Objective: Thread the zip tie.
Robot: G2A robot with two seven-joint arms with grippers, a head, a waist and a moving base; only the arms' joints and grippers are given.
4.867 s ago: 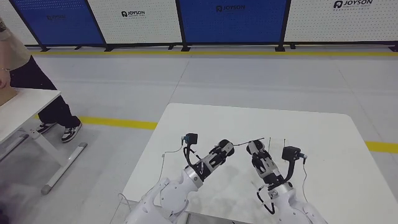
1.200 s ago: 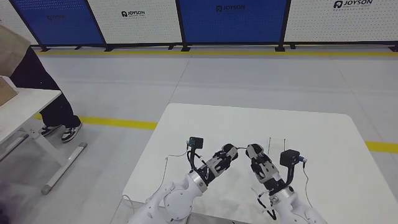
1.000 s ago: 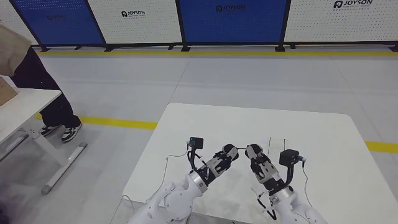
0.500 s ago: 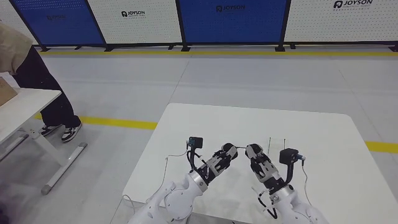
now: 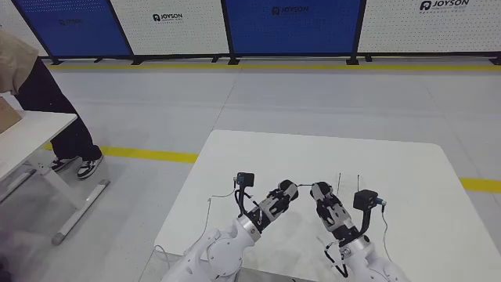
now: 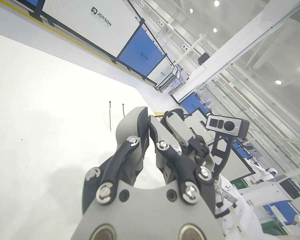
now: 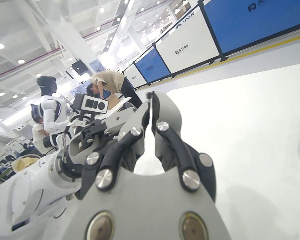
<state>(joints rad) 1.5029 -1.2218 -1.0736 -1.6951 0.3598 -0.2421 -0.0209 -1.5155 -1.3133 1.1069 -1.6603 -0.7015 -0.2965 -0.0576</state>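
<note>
Above the counter [image 5: 391,164], lower centre of frame, left gripper [image 5: 286,189] and right gripper [image 5: 318,191] face tip to tip, the left one's jaws clenched on one zip tie [image 6: 143,151]; two spare ties [image 5: 339,180] lie frame-right.

The left gripper [image 6: 149,114] is over the white table [image 6: 52,88], its fingers pressed together at the pads. A thin black strip, which looks like the tie [image 6: 140,156], sticks out sideways from their tips. Just beside its tips is the right gripper [image 6: 170,114], fingers slightly apart, with a black strand sticking out from the tips. The right arm's camera [image 6: 223,126] stands on a black bracket behind it. Two loose ties [image 6: 110,118] lie side by side on the table beyond the left gripper, short of the far corner. Past the table's far edge stands a fence [image 6: 90,13] of white and blue panels along a yellow floor line [image 6: 72,39].
</note>
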